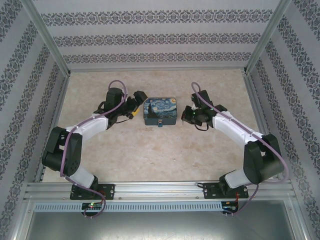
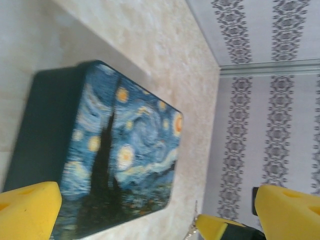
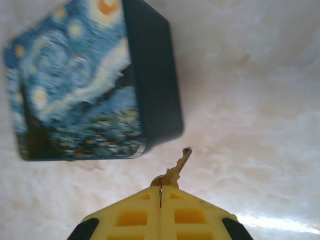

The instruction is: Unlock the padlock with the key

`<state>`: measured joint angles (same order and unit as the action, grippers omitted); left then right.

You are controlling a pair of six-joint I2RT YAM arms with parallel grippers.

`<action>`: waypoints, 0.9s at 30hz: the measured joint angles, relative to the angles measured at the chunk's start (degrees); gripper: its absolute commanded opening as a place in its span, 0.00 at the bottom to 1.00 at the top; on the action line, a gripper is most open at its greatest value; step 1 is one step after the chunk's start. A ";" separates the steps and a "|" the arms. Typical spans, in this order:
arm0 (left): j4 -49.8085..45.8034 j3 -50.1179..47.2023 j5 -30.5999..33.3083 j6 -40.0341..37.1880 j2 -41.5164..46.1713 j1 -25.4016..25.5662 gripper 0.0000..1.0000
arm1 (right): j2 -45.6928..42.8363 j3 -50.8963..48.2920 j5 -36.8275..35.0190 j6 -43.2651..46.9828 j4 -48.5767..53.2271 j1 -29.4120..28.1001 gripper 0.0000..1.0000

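Between the two arms on the pale surface (image 1: pixel 150 155): a swirl-painted box (image 1: pixel 160 111), with a tiny blue padlock (image 1: pixel 160 124) against its near wall.
Left fingers (image 2: pixel 27 210) stand spread wide and empty at the box's left end. Right fingers (image 3: pixel 135 212) are clenched on the key (image 3: pixel 179 164); its blade juts past their tips, just short of the box's dark side wall and apart from the padlock.

Swirling blue-and-yellow starry paint covers the box (image 3: pixel 75 80) lid ahead of the yellow right claw (image 3: pixel 160 189); its sides are dark. The key (image 3: pixel 177 167) is dull brass, the padlock (image 1: pixel 161 123) blue, the bench (image 3: pixel 250 100) mottled cream, and the walls (image 1: pixel 150 35) grey-on-white damask stripes.
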<state>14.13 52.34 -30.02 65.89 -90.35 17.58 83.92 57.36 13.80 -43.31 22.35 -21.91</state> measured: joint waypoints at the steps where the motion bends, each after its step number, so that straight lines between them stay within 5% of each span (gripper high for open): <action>1: 1.29 0.00 -0.17 1.53 0.00 0.55 1.00 | -0.02 0.59 0.66 -1.44 -0.98 0.00 0.00; 13: 16.46 -0.09 2.01 26.16 -1.22 4.90 0.92 | 1.55 2.89 1.97 -24.94 -19.76 -1.38 0.00; 27: 26.01 0.70 6.86 41.16 -9.38 9.42 0.57 | 5.35 0.94 -5.38 -45.59 -32.54 -4.52 0.00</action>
<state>40.14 53.04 -23.16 107.04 -99.72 27.00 89.27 58.30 8.43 -88.90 -10.20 -26.44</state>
